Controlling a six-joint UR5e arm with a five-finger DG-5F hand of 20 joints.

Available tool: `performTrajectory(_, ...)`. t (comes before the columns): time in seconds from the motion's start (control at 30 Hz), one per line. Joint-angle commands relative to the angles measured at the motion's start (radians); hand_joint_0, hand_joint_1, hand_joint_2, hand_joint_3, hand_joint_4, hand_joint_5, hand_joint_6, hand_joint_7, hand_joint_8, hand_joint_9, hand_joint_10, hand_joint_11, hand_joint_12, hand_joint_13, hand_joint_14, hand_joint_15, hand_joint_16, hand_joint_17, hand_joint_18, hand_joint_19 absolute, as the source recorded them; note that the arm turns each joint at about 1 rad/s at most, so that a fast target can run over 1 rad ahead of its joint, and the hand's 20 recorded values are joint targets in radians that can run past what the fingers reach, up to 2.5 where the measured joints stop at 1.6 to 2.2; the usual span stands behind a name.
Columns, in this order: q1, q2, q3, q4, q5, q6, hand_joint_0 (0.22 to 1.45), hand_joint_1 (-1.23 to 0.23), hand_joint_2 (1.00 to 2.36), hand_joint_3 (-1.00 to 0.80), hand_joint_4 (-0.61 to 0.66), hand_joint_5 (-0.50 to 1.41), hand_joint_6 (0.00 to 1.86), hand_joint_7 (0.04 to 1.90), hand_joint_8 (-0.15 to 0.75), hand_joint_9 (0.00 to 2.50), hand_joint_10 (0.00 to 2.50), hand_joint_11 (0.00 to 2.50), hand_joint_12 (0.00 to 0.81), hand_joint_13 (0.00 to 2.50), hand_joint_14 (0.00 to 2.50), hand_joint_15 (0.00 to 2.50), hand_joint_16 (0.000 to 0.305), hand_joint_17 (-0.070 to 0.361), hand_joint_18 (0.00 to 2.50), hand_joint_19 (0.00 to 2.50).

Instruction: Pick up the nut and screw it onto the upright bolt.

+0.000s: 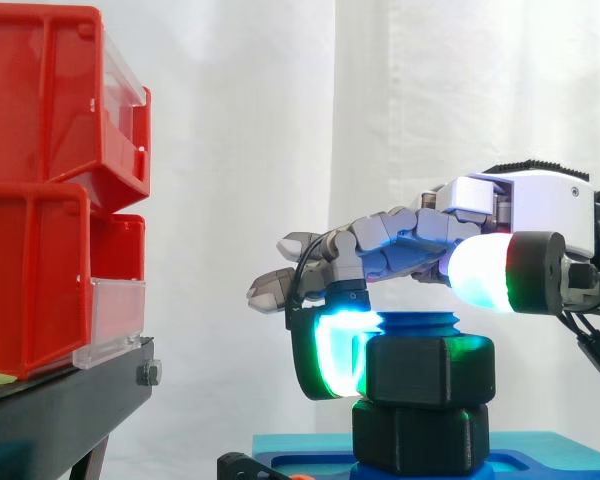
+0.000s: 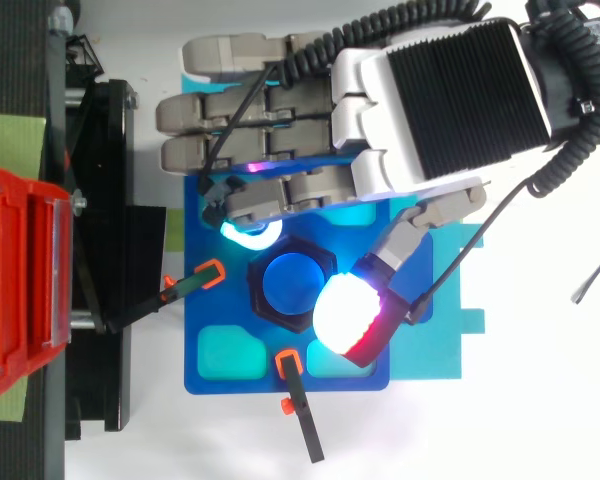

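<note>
Directly under my knuckles, the black hexagonal plastic nut [image 1: 430, 372] sits threaded on the upright blue threaded bolt [image 2: 292, 282]. Its faces are level and the bolt's round top stands just proud of it. The axis I have to turn about runs straight up through that blue top, which lies below my palm and a little toward my fingertips.

Beneath the nut, a second black hexagonal block [image 1: 415, 435] stands on the blue fixture plate [image 2: 212, 300]. The two look to be touching or very nearly so, and I cannot tell whether any thread is left between them.

My hand [image 1: 480, 200] reaches in level from the right, narrowed over the nut. One finger curls down so that its cyan-green pad [image 1: 330, 355] presses the flank facing the red plastic bins [image 1: 40, 200]. My thumb pad [image 2: 348, 312], glowing white and red, hangs at the wrist-side corner, clear above the nut's top. My other fingers lie straight out above, touching nothing.

Any further twist, I judge, needs both pads on opposite sides.
</note>
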Motion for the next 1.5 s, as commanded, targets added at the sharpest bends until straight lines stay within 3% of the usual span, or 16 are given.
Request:
performTrajectory(0.0, -0.003, 0.0, 0.0, 0.002, -0.003, 0.002, 0.5, -0.13, 1.0, -0.5, 0.15, -0.17, 0.61, 1.22, 0.254, 0.47, 0.0, 0.0, 0.312, 0.28, 0.0, 0.0, 0.037, 0.083, 0.0, 0.0)
performTrajectory(0.23, -0.008, 0.0, 0.0, 0.004, -0.004, -0.005, 0.5, -0.13, 1.0, -0.5, 0.17, -0.15, 0.67, 1.16, 0.273, 0.59, 0.0, 0.0, 0.301, 0.37, 0.0, 0.0, 0.036, 0.081, 0.02, 0.0)
performTrajectory(0.4, -0.022, 0.0, 0.0, 0.018, -0.018, -0.02, 0.51, -0.13, 1.0, -0.5, 0.18, -0.11, 0.7, 1.13, 0.28, 0.68, 0.0, 0.0, 0.287, 0.43, 0.0, 0.0, 0.035, 0.078, 0.08, 0.0)
performTrajectory(0.6, -0.026, 0.0, 0.0, 0.025, -0.021, -0.02, 0.51, -0.14, 1.0, -0.5, 0.18, -0.07, 0.66, 1.2, 0.283, 0.75, 0.0, 0.0, 0.285, 0.47, 0.0, 0.0, 0.035, 0.079, 0.13, 0.0)
performTrajectory(0.7, -0.026, 0.0, 0.0, 0.047, -0.032, -0.02, 0.5, -0.14, 1.0, -0.5, 0.18, -0.07, 0.5, 1.4, 0.275, 0.73, 0.0, 0.0, 0.29, 0.45, 0.0, 0.0, 0.035, 0.08, 0.12, 0.0)
performTrajectory(0.87, -0.028, 0.0, 0.0, 0.062, -0.049, -0.018, 0.49, -0.12, 1.0, -0.5, 0.24, -0.14, 0.5, 1.02, 0.254, 0.64, 0.0, 0.0, 0.302, 0.4, 0.0, 0.0, 0.039, 0.087, 0.07, 0.0)
performTrajectory(1.03, -0.026, 0.001, 0.008, 0.073, -0.055, -0.017, 0.49, -0.11, 1.0, -0.5, 0.21, -0.16, 0.5, 0.81, 0.238, 0.58, 0.0, 0.0, 0.298, 0.35, 0.0, 0.0, 0.04, 0.091, 0.02, 0.0)
performTrajectory(1.4, -0.01, 0.0, 0.012, 0.074, -0.061, -0.014, 0.48, -0.09, 1.0, -0.5, 0.19, -0.17, 0.5, 0.71, 0.228, 0.51, 0.0, 0.0, 0.307, 0.28, 0.0, 0.0, 0.043, 0.097, 0.0, 0.0)
performTrajectory(1.47, 0.0, 0.0, 0.012, 0.074, -0.061, -0.014, 0.48, -0.09, 1.0, -0.5, 0.2, -0.17, 0.5, 0.71, 0.228, 0.5, 0.0, 0.0, 0.309, 0.27, 0.0, 0.0, 0.042, 0.095, 0.0, 0.0)
